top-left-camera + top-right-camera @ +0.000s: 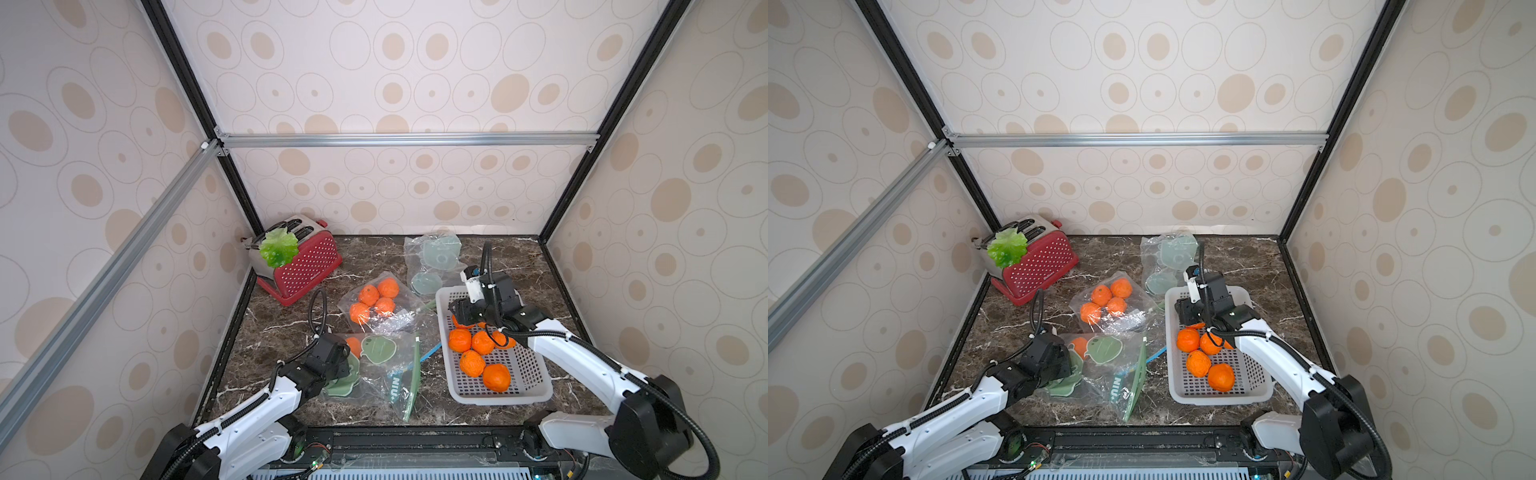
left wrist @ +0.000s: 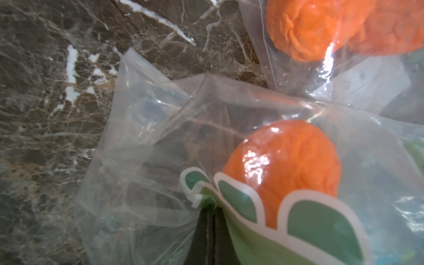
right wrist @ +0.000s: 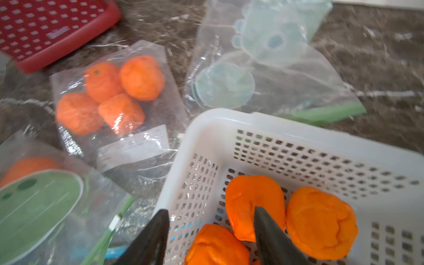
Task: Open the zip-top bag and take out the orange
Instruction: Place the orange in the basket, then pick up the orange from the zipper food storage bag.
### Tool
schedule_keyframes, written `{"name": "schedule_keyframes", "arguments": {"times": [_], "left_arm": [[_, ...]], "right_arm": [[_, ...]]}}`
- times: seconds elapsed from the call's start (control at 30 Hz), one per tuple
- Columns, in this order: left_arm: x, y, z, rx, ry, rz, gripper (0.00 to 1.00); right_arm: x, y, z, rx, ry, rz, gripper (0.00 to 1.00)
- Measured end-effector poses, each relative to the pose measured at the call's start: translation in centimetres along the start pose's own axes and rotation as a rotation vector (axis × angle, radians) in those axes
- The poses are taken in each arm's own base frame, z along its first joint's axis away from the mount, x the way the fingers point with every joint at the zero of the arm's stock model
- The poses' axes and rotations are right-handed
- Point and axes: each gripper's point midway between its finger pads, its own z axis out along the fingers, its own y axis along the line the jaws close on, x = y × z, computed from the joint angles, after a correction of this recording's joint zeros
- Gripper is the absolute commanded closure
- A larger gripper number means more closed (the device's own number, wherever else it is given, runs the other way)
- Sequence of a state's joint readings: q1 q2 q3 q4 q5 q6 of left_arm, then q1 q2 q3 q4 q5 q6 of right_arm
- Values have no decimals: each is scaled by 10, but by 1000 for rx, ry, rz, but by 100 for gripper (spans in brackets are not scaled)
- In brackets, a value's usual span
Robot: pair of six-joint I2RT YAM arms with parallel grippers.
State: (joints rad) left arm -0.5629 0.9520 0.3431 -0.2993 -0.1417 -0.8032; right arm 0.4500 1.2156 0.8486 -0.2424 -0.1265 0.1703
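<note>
Three clear bags lie on the marble worktop. Nearest the robot, the green-printed zip-top bag holds one orange at its end by the left arm. Left pincer: pressed together, pinching a fold of that bag's film beside the orange. Right pincer: spread, gripping nothing, low over the white basket. Basket contents: loose oranges, at least six visible, some partly under the right arm; one fingertip overlaps one of them, contact uncertain. Second bag, four oranges, sits mid-worktop. Third bag lies behind the basket. Red toaster occupies the rear left corner.
</note>
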Motion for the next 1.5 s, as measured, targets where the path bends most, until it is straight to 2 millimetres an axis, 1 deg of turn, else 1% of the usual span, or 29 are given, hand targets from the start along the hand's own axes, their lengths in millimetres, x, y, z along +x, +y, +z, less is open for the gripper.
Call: {"name": "schedule_keyframes", "arguments": {"times": [0.07, 0.13, 0.2, 0.27, 0.3, 0.37, 0.47, 0.53, 0.77, 0.97, 1.13, 1.23, 1.3, 1.33, 1.4, 1.5], "left_arm": [[0, 0, 0, 0, 1, 0, 100], [0, 0, 0, 0, 1, 0, 100], [0, 0, 0, 0, 1, 0, 100], [0, 0, 0, 0, 1, 0, 100], [0, 0, 0, 0, 0, 0, 100], [0, 0, 0, -1, 0, 0, 100], [0, 1, 0, -5, -1, 0, 100], [0, 3, 0, -16, -4, -2, 100], [0, 8, -1, -42, -8, -6, 100], [0, 9, -1, -47, -9, -6, 100], [0, 9, 0, -46, -9, -5, 100], [0, 10, 0, -49, -6, -5, 100], [0, 10, 0, -48, -6, -5, 100], [0, 9, 0, -47, -7, -5, 100], [0, 9, 0, -45, -7, -6, 100], [0, 6, 0, -31, -3, -7, 100]], "right_arm": [[9, 25, -3, -116, 6, -20, 54], [25, 55, -4, -235, 54, -66, 57], [45, 88, -4, -334, 115, -141, 60], [67, 116, -6, -415, 181, -219, 62], [78, 128, -7, -450, 215, -254, 64], [94, 141, -8, -485, 271, -302, 69], [107, 146, -6, -489, 333, -352, 77], [111, 146, -6, -479, 357, -381, 79], [120, 150, -9, -475, 425, -451, 81], [140, 145, -1, -453, 513, -468, 81], [146, 148, 4, -472, 531, -476, 80], [143, 157, 11, -513, 506, -469, 74], [138, 166, 18, -545, 469, -461, 71], [134, 171, 23, -564, 442, -457, 66], [129, 179, 31, -594, 388, -444, 63], [125, 188, 42, -636, 317, -426, 55]]}}
